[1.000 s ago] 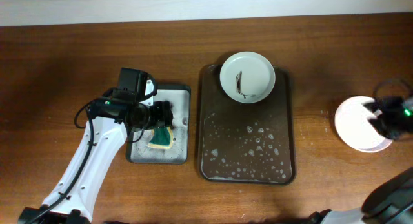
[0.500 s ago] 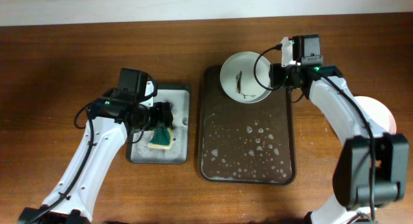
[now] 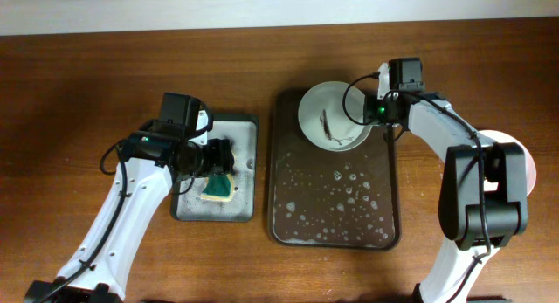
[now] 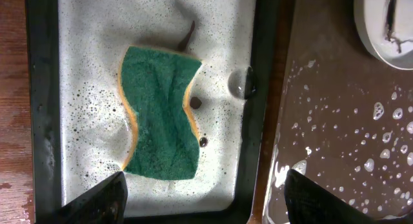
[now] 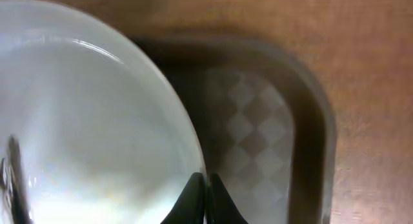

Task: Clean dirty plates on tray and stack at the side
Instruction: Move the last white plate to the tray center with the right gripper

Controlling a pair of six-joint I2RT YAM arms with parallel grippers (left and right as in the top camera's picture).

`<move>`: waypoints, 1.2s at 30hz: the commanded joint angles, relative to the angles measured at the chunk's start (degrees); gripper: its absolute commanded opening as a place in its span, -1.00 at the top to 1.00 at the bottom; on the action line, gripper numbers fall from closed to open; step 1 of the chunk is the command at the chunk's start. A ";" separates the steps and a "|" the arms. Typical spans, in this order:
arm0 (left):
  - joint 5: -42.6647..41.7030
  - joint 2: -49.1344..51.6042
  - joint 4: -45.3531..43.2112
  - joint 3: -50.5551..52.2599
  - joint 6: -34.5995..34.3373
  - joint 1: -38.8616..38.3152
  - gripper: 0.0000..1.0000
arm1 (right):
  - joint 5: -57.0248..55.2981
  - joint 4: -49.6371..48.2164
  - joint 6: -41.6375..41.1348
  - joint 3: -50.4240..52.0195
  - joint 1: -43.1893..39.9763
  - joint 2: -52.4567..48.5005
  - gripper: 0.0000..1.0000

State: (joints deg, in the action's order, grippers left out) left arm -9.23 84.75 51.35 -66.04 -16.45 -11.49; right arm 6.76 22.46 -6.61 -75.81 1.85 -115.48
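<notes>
Right claw (image 5: 202, 187) is clenched on the rim of the dirty plate (image 3: 334, 117), its two tips pressed close with the thin white edge between them. That plate sits at the far end of the tray (image 3: 272, 189), midway between its left and right sides. It looks tipped, the gripped side seeming higher, though I can't tell whether it is clear of the tray floor. A dark smear (image 3: 327, 123) runs across its middle. The rest of the tray is wet and dotted with soap bubbles (image 3: 348, 188).

Left of the tray, just beside it on the desk (image 3: 87, 76), lies a smaller grey tray (image 4: 42, 108) full of suds, with a green sponge (image 4: 161, 114) in it. The left claw (image 4: 206, 198) hangs over that sponge, released, its fingers spread wide and touching nothing. Right of the tray, well apart, a pale plate (image 3: 512, 138) rests on the desk, mostly hidden behind the right arm.
</notes>
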 commanded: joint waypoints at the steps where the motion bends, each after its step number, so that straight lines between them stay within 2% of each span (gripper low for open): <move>1: -0.46 -0.57 0.59 -0.81 0.26 0.04 -0.50 | 1.25 3.67 -9.62 -0.39 -0.04 0.55 0.92; 4: -0.44 -0.57 0.79 -0.81 0.26 0.04 -0.52 | 2.27 8.61 -11.54 -0.39 -0.04 3.23 0.92; 9: -0.44 -0.57 0.74 -0.81 0.26 0.04 -0.52 | 3.34 24.61 -16.28 -0.39 0.79 10.73 0.92; 12: -0.44 -0.57 0.57 -0.81 0.28 0.04 -0.53 | 4.79 33.86 -22.05 -0.37 1.90 11.28 0.90; 13: -0.44 -0.57 0.59 -0.81 0.28 0.04 -0.53 | 6.32 36.17 -22.86 -0.20 2.62 11.28 0.48; 14: -0.44 -0.57 0.59 -0.81 0.28 0.04 -0.53 | 7.76 37.31 -22.88 -0.15 3.56 11.26 0.14; 15: -0.44 -0.57 0.59 -0.81 0.28 0.04 -0.53 | 8.76 37.70 -23.65 -0.15 4.68 11.28 -0.03; 16: -0.44 -0.57 0.59 -0.81 0.28 0.04 -0.54 | 9.33 37.77 -24.39 -0.15 5.35 11.43 -0.11; 20: -0.44 -0.57 0.66 -0.81 0.28 0.04 -0.57 | 8.35 36.44 -25.14 -0.68 4.87 15.93 -0.15; 22: -0.39 -0.57 0.63 -0.81 0.28 0.04 -0.58 | 7.02 35.39 -20.17 -2.34 3.85 20.74 -0.15; 25: 1.18 -0.44 -0.15 -0.63 0.28 0.02 -0.63 | 6.12 35.19 -6.99 -5.01 3.50 29.53 -0.10; 28: 3.63 0.52 -2.64 0.44 0.31 -0.37 -0.59 | 6.10 35.63 -1.88 -5.25 3.76 36.24 -0.11; 30: 5.95 3.23 -3.61 1.40 0.26 -1.68 -0.50 | 6.10 37.88 -1.51 -5.22 3.76 40.13 -0.14; 31: 8.31 5.92 -3.74 1.81 -0.59 -2.49 -0.29 | 6.12 39.43 -1.51 -5.20 3.76 41.27 -0.14; 33: 12.20 10.12 -3.87 2.14 -5.64 -2.89 -0.09 | 6.10 41.94 -1.51 -5.20 3.76 41.62 -0.14; 34: 12.02 12.57 -4.35 2.14 -6.75 -2.89 -0.03 | 6.10 42.84 -1.51 -5.14 3.76 41.35 -0.14; 35: 11.56 14.64 -4.98 2.14 -6.91 -2.89 0.17 | 6.10 43.82 -1.51 -5.14 3.76 40.98 -0.15; 36: 11.34 16.15 -5.35 2.14 -6.88 -2.97 0.22 | 6.10 44.54 -1.49 -5.09 3.76 40.50 -0.15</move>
State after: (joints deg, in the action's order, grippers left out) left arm -0.67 95.77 46.85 -64.90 -20.08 -14.39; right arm 13.39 65.63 -9.54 -80.97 5.50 -73.65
